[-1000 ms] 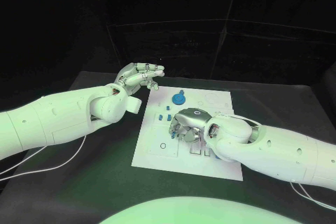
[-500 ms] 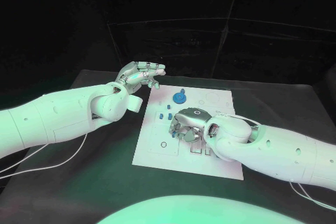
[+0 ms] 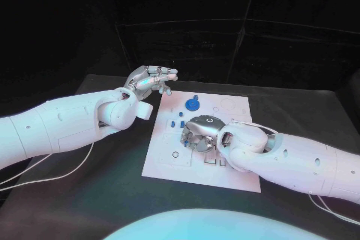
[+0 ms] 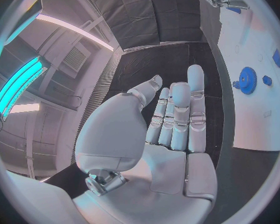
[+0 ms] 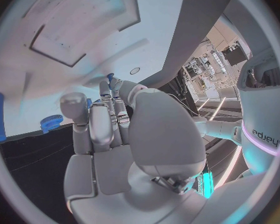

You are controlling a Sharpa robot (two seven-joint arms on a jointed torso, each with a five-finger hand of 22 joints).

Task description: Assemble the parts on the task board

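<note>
Head view: right hand (image 3: 201, 135), fingers pinching a small blue part (image 5: 110, 77), could be misaligned over the task board (image 3: 169, 167); left hand (image 3: 150, 79), at 11 o'clock, is held empty, fingers together.

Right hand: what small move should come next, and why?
Probably open the right hand a little to release the small blue part it pinches at its fingertips; it already stands on the task board. The left hand, holding nothing, waits beyond the board's far corner.
</note>
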